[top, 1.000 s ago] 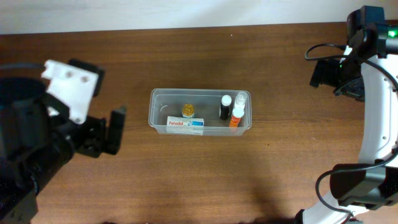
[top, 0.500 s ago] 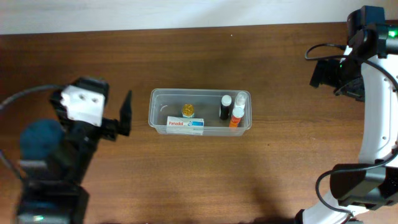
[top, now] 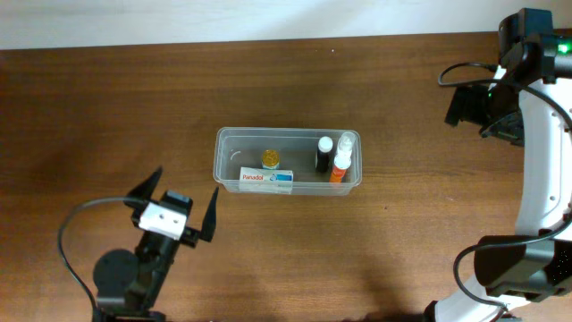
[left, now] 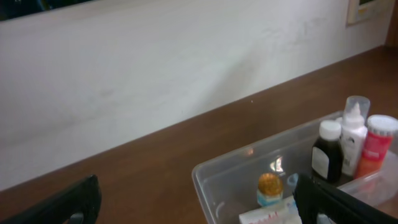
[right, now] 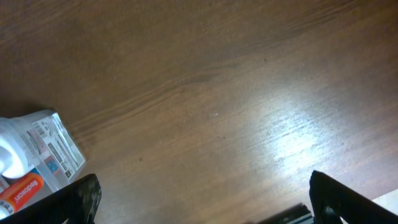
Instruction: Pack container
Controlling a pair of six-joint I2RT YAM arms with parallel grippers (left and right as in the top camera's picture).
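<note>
the container (top: pixel 220 163) is sitting at the centre of the overhead frame on the wooden surface (top: pixel 107 80), holding a panadol box (top: pixel 266 179), a small yellow-capped jar (top: pixel 270 158) and three bottles (top: pixel 340 168) standing at its right end. my left gripper (top: pixel 181 204) is hovering at lower left, fingers spread and empty. my right gripper (top: pixel 484 114) is hanging at upper right, likewise spread wide, gripping nothing.

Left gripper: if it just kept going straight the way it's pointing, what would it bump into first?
Hard to say. The near end of the clear container lies just ahead of the open left gripper, but its height is unclear, so it might meet that or pass over the rim.
</note>
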